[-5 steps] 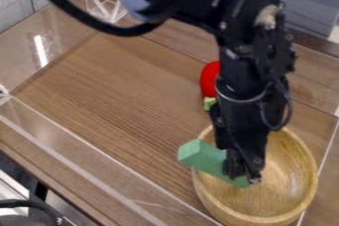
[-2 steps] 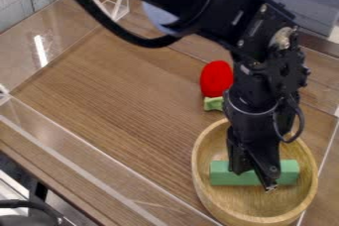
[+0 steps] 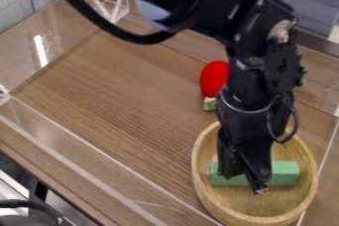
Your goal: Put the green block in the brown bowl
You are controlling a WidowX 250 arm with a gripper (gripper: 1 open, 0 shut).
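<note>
Black arm [image 3: 261, 66] upright, wrist straight down, fingers [image 3: 255, 173] apart at the tip.

Red strawberry toy [image 3: 212, 75] — green base, wood-grain table [image 3: 117, 103], clear side panel [image 3: 43, 44]

Under the claw [image 3: 253, 176], the green block [image 3: 282, 173] is seen as matt; the brown bowl [image 3: 212, 203] around it as grained wood, perhaps unvarnished.
</note>
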